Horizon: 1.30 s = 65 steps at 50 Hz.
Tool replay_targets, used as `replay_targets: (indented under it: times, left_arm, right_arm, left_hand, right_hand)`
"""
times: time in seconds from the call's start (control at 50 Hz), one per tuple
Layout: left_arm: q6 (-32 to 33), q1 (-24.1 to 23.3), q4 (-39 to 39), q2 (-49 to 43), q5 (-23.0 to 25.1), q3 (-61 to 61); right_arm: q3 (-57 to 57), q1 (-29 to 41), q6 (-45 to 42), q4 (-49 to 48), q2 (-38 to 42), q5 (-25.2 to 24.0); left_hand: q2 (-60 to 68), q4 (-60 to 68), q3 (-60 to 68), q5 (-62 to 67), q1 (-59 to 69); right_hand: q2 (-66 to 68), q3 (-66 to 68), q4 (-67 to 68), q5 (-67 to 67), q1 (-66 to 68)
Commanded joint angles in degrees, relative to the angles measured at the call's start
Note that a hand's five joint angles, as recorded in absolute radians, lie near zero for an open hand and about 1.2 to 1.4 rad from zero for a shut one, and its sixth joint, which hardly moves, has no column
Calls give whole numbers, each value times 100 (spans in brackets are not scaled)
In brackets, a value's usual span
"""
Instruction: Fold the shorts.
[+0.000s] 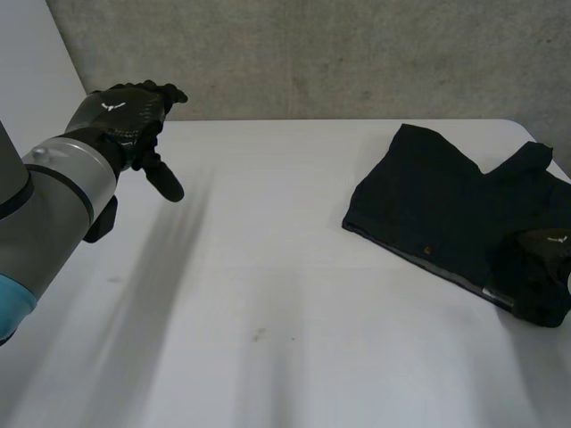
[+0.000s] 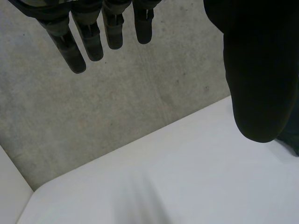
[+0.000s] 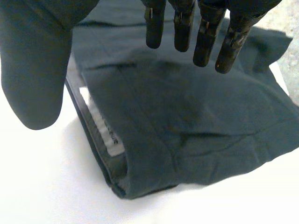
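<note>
Closest to me, the left arm (image 1: 53,201) ends in the left hand (image 1: 129,111), fingers straight and empty, above the far left corner of the table (image 1: 268,303). My right hand (image 1: 546,245) hangs relaxed, gripping nothing, over one end of the waistband (image 1: 419,258) of the dark shorts (image 1: 437,205), which lie against the right edge; bare white surface stretches between.
</note>
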Motion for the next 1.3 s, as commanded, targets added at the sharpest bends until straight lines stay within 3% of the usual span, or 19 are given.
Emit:
replay_targets:
  times: [0.02, 0.1, 0.14, 0.16, 0.22, 0.44, 0.6, 0.8, 0.9, 0.96, 0.98, 1.06, 1.18, 1.3]
  left_arm:
    - [-6, 0, 3, -16, 2, -7]
    - [-6, -9, 3, -16, 2, -7]
    - [-6, -9, 12, -16, 2, -7]
    - [-6, -9, 3, -16, 2, -7]
    - [-6, -9, 3, -16, 2, -7]
    - [-6, 0, 3, 54, 2, 11]
    - [-6, 26, 3, 107, -7, 90]
    - [-6, 377, 3, 256, -7, 335]
    - [-23, 633, 3, 335, 19, 362]
    - [-24, 677, 12, 344, 19, 371]
    - [-24, 677, 12, 353, 19, 371]
    - [-24, 659, 47, 362, 19, 353]
    - [-50, 624, 47, 353, 28, 292]
    - [-59, 536, 47, 187, 54, 239]
  right_arm:
    - [224, -77, 16, -649, 331, 15]
    - [206, -86, 16, -790, 489, 33]
    - [198, -86, 16, -852, 533, 24]
    - [198, -86, 16, -922, 577, 7]
    - [198, -86, 7, -1054, 639, 15]
    - [48, 282, -266, -1089, 288, 77]
    - [-970, 2268, 147, -818, -117, 322]
    - [-3131, 4737, 481, -114, 515, 814]
    - [-3485, 4898, 446, -17, 735, 1253]
    - [-3415, 4898, 429, 18, 797, 1587]
    - [-3310, 4889, 429, 18, 815, 1806]
    - [-3091, 4618, 525, -17, 981, 2133]
    - [-3054, 4081, 1227, -61, 1289, 1914]
    - [-3221, 3616, 1816, -157, 1569, 1239]
  left_hand:
    - [-138, -172, -209, -260, -47]
    - [-138, -172, -209, -260, -47]
    - [-138, -172, -209, -260, -47]
    - [-138, -172, -209, -260, -47]
    - [-138, -172, -209, -260, -47]
    - [-138, -172, -209, -260, -47]
    - [-139, -172, -210, -260, -48]
    - [-139, -172, -210, -260, -48]
    - [-138, -172, -209, -260, -47]
    - [-143, -177, -214, -264, -52]
    - [-143, -177, -214, -264, -52]
    - [-143, -177, -214, -264, -52]
    - [-143, -177, -214, -264, -52]
    - [-143, -177, -214, -264, -52]
  right_hand:
    - [1208, 1138, 1206, 1122, 1438]
    - [2233, 2163, 2230, 2147, 2463]
    - [3508, 3438, 3505, 3421, 3737]
    - [4814, 4744, 4811, 4727, 5044]
    - [6566, 6496, 6564, 6480, 6796]
    - [6570, 6500, 6568, 6484, 6800]
    - [6570, 6500, 6568, 6484, 6800]
    - [6570, 6500, 6568, 6484, 6800]
    - [6570, 6500, 6568, 6484, 6800]
    - [4113, 4043, 4110, 4027, 4343]
    - [2655, 2585, 2652, 2569, 2885]
    - [913, 843, 910, 827, 1143]
    - [235, 165, 232, 149, 465]
    - [520, 449, 517, 433, 749]
